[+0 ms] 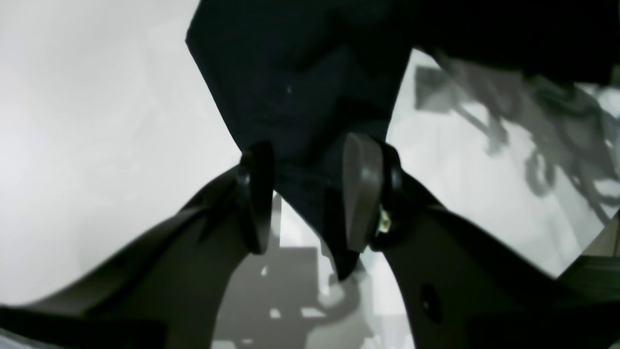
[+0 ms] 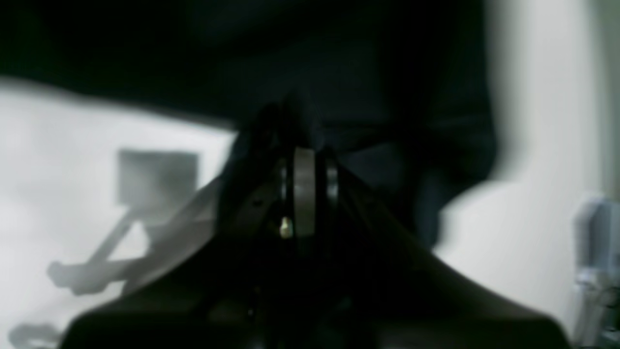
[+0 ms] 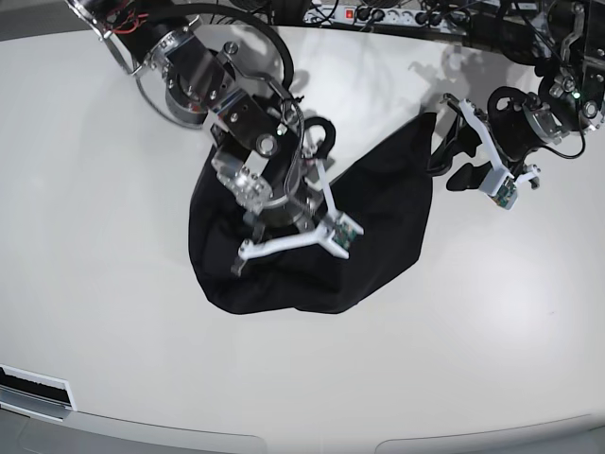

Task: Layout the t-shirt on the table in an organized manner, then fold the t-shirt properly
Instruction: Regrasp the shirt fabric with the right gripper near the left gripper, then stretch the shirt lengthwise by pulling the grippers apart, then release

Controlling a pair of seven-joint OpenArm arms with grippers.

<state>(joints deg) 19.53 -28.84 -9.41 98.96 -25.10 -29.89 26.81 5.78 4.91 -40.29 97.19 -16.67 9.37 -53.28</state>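
T-shirt [image 3: 312,246]: black, bunched in a rumpled heap near the middle of the table [image 3: 113,312], not spread flat; one corner drawn out toward the left arm's side.
Table: glossy white top; arm shadows and reflections show on the surface in both wrist views.
Left gripper [image 1: 310,194]: jaws partly apart, with a pointed corner of the t-shirt [image 1: 295,92] visible between the two fingers [image 1: 361,194]. Fabric lies beyond the fingers, and the corner appears to rest on the table. State: not grasping the shirt corner, at a moderate opening.
Right gripper [image 2: 305,194]: fingers pressed together, no visible gap between the pads. It is positioned over the dark mass of the t-shirt [image 2: 368,97]. View is blurred and very dark; whether cloth is pinched between the pads cannot be told.
Right gripper, base view [image 3: 248,255]: down over the middle of the heap.
Left gripper, base view [image 3: 444,151]: at the shirt's drawn-out edge.
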